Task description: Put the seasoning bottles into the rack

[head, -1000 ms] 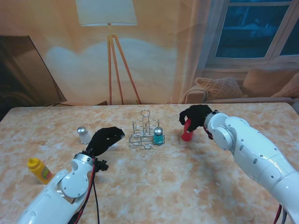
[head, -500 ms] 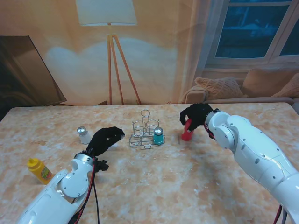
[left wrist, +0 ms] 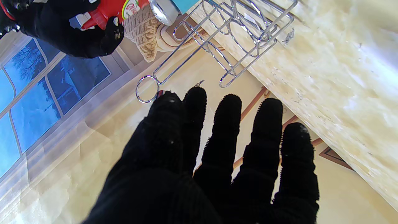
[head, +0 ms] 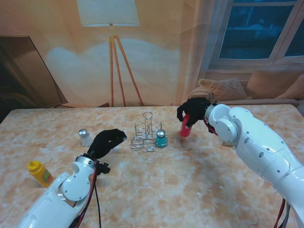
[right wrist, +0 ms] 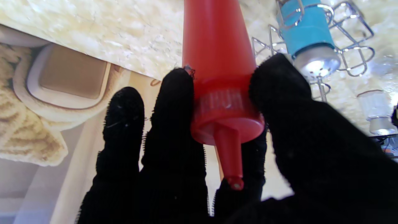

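The wire rack [head: 148,131] stands mid-table with a teal shaker [head: 161,138] in its right slot. My right hand [head: 192,112] is shut on the red squeeze bottle [head: 185,127], lifted off the table just right of the rack; the right wrist view shows fingers around the red bottle's cap [right wrist: 222,102], with the teal shaker [right wrist: 307,37] and rack [right wrist: 351,40] beyond. My left hand [head: 107,141] hovers open, left of the rack, holding nothing; the left wrist view shows its fingers [left wrist: 230,130] spread toward the rack [left wrist: 224,40]. A clear shaker [head: 85,137] and a yellow bottle [head: 40,173] stand at the left.
The marble table [head: 199,190] has its far edge by a floor lamp [head: 114,57] and a sofa [head: 247,90] behind. A dark screen [head: 23,71] stands at the far left.
My right hand has lifted the red bottle off the table and carried it a little left toward the rack. The left hand has not moved.
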